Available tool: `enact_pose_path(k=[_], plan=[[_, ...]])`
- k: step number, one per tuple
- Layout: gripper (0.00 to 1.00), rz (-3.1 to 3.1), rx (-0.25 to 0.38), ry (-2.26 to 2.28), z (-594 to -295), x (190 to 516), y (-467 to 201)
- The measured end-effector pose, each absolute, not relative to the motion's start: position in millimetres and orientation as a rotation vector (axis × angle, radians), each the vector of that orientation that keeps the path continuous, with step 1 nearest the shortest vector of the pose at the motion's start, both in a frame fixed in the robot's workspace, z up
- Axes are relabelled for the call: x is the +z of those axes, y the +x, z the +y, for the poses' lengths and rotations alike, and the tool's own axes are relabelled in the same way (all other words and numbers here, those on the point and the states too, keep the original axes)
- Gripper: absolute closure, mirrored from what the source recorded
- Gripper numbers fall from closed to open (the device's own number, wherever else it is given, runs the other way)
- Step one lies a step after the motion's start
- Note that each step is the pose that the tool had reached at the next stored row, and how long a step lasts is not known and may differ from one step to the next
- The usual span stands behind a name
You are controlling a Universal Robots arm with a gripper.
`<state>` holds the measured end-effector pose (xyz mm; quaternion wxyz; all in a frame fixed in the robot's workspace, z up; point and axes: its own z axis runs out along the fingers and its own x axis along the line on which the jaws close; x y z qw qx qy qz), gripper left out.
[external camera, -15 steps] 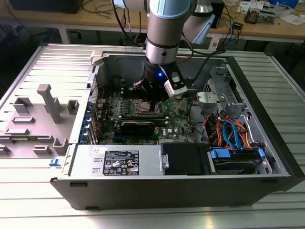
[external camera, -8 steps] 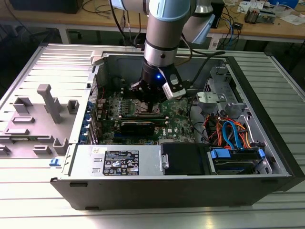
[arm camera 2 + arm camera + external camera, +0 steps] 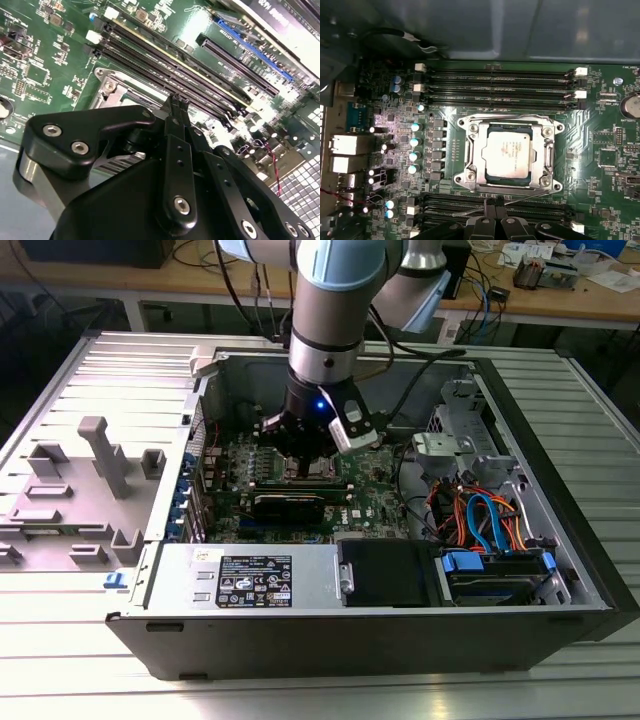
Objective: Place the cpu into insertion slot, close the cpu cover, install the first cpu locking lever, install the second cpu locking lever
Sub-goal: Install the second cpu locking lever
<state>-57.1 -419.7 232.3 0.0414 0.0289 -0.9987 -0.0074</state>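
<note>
Gripper (image 3: pixel 492 207) fingers (image 3: pixel 176 107) pressed together with nothing between them, hovering at the edge of the insertion slot (image 3: pixel 508 155), cpu (image 3: pixel 511 152) seated inside it, cpu cover (image 3: pixel 476 160) lowered around the chip, 1 open computer case (image 3: pixel 560 540) holding the green motherboard (image 3: pixel 375 495)

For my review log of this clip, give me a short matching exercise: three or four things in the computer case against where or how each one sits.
Things:
1. cpu
2. cpu cover
3. gripper
4. round battery

States:
A. closed flat, framing the chip
B. seated in the insertion slot, silver top showing
C. at the green board's edge, apart from the socket
D. over the memory slots beside the socket

Pairs: 1-B, 2-A, 3-D, 4-C
</note>
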Motion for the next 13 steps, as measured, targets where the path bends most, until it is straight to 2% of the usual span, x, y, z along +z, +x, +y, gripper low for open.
enact_pose_path(k=[5,9,13], plan=[[0.89,-3.056,-0.023,0.102,-422,233,-59],[0.89,-3.041,-0.082,0.156,-429,230,-76],[0.89,-3.038,-0.106,0.159,-429,227,-77]])
